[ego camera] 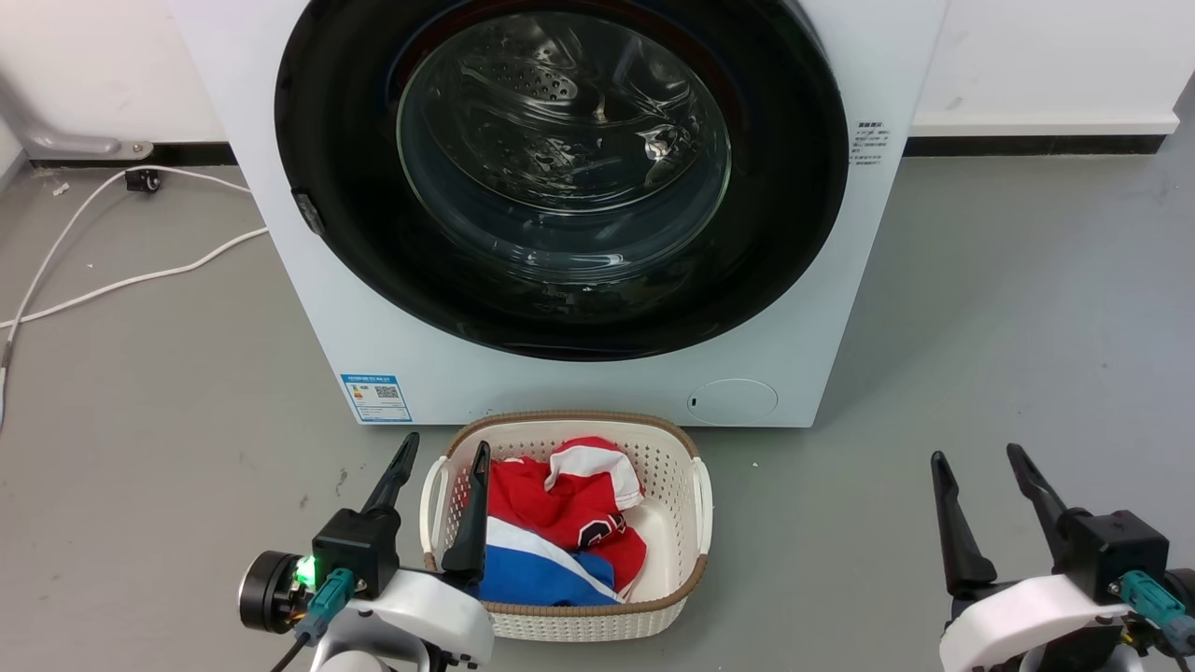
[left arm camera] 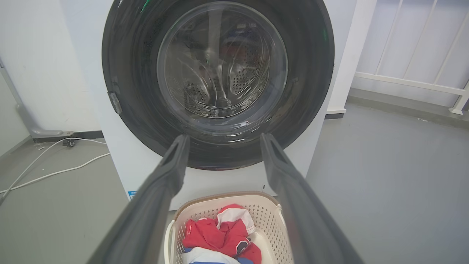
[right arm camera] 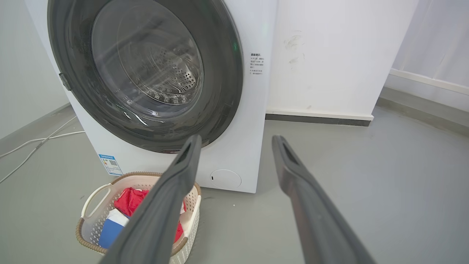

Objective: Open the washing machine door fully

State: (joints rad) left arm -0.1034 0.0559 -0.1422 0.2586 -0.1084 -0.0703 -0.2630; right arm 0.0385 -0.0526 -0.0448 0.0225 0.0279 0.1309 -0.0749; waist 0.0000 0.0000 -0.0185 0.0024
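Black glossy washing machine door (ego camera: pixel 364 233) closed | clear bulging glass centre | left fingers (ego camera: pixel 471 523) wide | right fingers (ego camera: pixel 952 523) wide

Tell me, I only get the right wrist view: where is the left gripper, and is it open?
Observer: The left gripper is open and holds nothing. In the head view it overlaps the left edge of the white perforated plastic basket.
Operator: What runs off my far left edge?
Observer: Thin white cables on the grey floor. One loops past a small black object by the white wall.
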